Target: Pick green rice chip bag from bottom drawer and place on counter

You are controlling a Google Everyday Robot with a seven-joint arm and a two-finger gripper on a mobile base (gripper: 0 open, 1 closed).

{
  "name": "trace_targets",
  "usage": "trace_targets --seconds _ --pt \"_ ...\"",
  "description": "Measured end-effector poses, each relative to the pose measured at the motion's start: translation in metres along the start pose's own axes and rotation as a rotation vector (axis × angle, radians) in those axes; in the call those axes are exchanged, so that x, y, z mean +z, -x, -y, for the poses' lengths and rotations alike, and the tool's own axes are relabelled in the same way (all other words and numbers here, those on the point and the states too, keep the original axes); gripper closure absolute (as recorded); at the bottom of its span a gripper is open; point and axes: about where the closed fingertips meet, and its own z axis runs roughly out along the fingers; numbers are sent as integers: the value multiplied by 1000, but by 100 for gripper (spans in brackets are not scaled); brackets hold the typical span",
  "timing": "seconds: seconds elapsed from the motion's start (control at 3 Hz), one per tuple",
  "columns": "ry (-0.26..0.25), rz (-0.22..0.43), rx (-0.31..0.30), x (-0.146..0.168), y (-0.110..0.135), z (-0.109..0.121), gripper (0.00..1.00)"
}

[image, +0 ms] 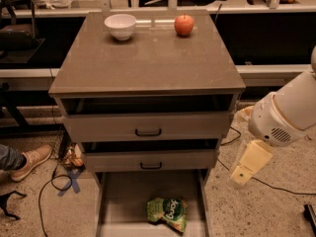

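Observation:
The green rice chip bag [168, 213] lies crumpled on the floor of the pulled-out bottom drawer [118, 206], right of its middle, with the dark green round logo facing up. The counter [148, 58] tops the three-drawer cabinet. My gripper [245, 168] hangs from the white arm [286, 113] to the right of the cabinet, level with the middle drawer. It is outside the drawer, above and to the right of the bag, and holds nothing that I can see.
A white bowl [121, 25] and a red apple [184, 24] stand at the back of the counter. The two upper drawers [148, 131] with black handles are closed. A person's shoe [29, 161] and cables lie on the floor at the left.

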Motion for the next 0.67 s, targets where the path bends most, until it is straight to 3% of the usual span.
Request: trace_targets --seconds 0.33,0.67 --pt "11 -12 23 11 -8 1 0" --pt "22 -53 64 55 -26 -1 0"
